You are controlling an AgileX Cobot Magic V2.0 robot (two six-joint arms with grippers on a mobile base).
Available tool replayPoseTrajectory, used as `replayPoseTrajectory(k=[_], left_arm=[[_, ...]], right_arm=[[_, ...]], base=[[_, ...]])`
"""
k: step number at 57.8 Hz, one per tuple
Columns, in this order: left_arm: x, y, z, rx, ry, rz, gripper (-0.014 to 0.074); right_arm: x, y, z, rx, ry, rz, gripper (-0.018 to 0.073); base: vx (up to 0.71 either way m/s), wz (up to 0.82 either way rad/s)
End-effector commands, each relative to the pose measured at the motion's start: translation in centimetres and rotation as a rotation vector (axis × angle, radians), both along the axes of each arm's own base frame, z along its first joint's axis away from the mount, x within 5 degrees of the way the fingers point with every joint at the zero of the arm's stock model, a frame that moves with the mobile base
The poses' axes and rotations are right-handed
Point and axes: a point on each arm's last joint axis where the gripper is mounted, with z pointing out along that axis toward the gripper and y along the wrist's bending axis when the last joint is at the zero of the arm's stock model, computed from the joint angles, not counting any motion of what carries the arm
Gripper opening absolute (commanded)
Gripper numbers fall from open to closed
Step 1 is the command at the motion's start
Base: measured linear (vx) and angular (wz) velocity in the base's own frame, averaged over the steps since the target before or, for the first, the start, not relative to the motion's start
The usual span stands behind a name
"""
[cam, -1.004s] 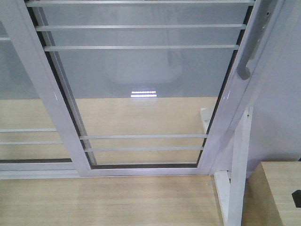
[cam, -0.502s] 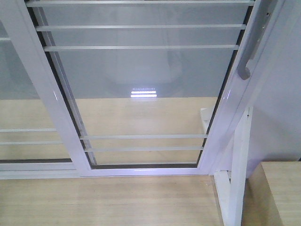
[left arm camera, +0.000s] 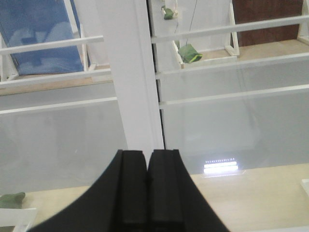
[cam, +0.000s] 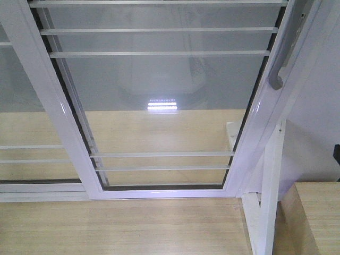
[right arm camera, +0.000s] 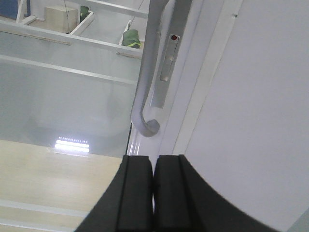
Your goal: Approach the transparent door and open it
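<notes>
Door [cam: 159,90] fills the front view, close ahead; looks shut, as far as I can judge. Handle [right arm camera: 144,92] runs down its right edge, with the lock plate [right arm camera: 166,53] just beside it. Plain panel [cam: 21,106] to the left has no handle.

Right gripper [right arm camera: 153,162]: jaws pressed together and empty, pointing just below the handle's hooked lower end, not touching it. Left gripper [left arm camera: 146,159]: jaws likewise together and empty, facing a white frame post [left arm camera: 128,72].

Step in hand (my reading): final approach of the right arm to the handle. Grasp not begun.

Notes for doing it well:
- Spread the right jaws before closing in. Pressed together, they can only bump the handle.
- Aim for the straight run above the hook, not the curve, where a grip would likely slide off.
- One finger must pass behind the handle. The gap to the frame looks slim, so go in slowly and square on.
- The overlapping frames suggest a slider. If so, drag sideways to the left, with no outward pull. Cannot confirm from these views.
- Keep the left arm off the post, since the door may travel past it.
</notes>
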Motion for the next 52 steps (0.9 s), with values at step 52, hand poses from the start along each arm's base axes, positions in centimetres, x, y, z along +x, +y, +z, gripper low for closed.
replayPoseTrajectory(k=[52], left_arm=[[2.6, -0.2, 0.9, -0.036, -0.074, -0.019, 0.0409]], right_arm=[[15.5, 0.3, 1.6, 0.136, -0.043, -0.048, 0.0365]], base=[[0.00, 0.00]])
